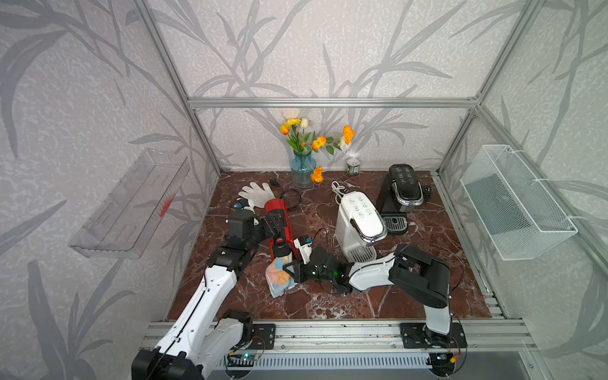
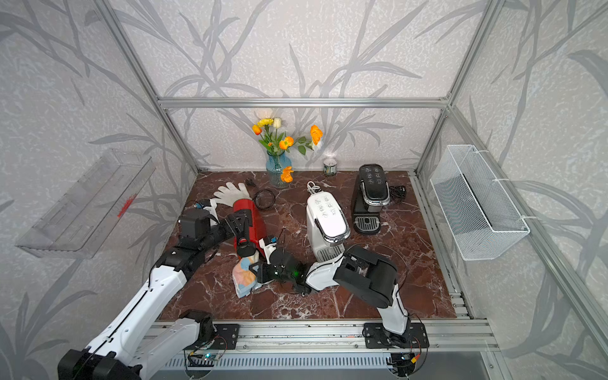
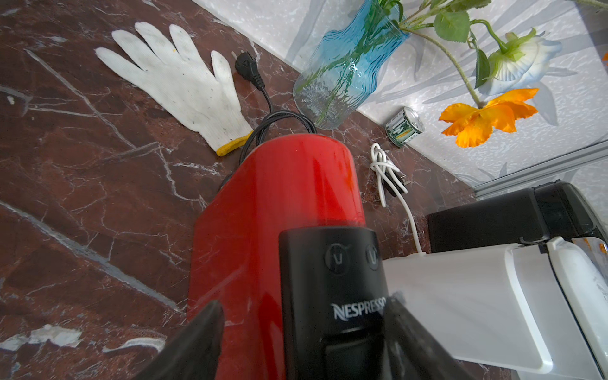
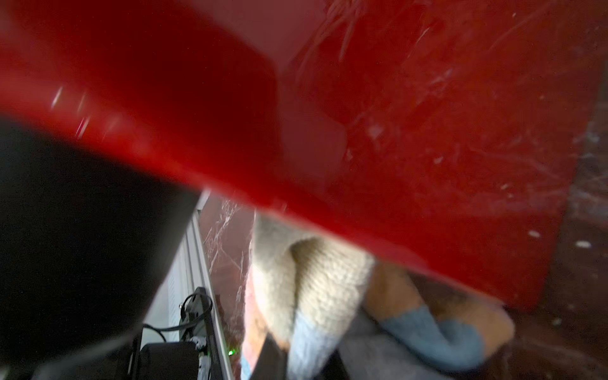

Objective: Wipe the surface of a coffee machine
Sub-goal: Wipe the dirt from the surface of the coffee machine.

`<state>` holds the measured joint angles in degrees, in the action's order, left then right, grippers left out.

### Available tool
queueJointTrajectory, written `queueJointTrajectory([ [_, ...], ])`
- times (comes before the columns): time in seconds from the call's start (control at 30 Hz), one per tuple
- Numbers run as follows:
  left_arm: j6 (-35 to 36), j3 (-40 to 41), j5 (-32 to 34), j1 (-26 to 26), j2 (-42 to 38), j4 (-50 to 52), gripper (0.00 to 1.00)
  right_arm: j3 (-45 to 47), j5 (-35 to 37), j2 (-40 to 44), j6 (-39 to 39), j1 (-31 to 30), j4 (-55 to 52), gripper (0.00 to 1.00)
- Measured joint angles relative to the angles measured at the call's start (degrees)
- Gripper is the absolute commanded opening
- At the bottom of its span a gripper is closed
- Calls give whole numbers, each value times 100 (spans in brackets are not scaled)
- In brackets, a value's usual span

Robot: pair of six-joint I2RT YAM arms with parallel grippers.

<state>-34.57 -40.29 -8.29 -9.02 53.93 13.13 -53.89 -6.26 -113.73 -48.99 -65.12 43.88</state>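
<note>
Bracing is supplied by the left gripper, clamped wide across the red coffee machine at left-centre of the tabletop, apparently so that it is not shoved away while the cloth, pinched in the closed right gripper, is pressed against its front.

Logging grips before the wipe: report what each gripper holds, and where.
The right gripper pinches the cloth by a bunched fold. The left gripper clamps the red machine across its sides, at the logo.
</note>
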Motion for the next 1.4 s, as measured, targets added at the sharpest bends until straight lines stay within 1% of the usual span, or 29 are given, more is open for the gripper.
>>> queueJointTrajectory([
  [0.2, -15, 111, -127, 4, 52, -251, 75, -4, 577, -59, 328, 46, 494, 0],
  [0.53, -15, 138, -236, 4, 144, -391, 74, 44, 610, -232, 922, 177, 1196, 0],
  [0.63, -15, 155, -234, 9, 168, -455, 74, 44, 629, -284, 1003, 177, 1292, 0],
  [0.73, -15, 155, -236, 15, 232, -546, 73, -76, 645, -520, 1012, 155, 1467, 0],
  [0.83, -13, 155, -238, 15, 282, -627, 73, -328, 769, -758, 994, 85, 1384, 0],
  [1.03, -13, 155, -190, 57, 319, -708, 73, -723, 1158, -837, 916, 90, 837, 0],
  [1.23, -9, 155, -186, 57, 328, -717, 73, -708, 1224, -872, 787, 103, 590, 0],
  [1.4, -2, 155, -184, 57, 350, -741, 73, -487, 1215, -872, 730, 162, 509, 0],
])
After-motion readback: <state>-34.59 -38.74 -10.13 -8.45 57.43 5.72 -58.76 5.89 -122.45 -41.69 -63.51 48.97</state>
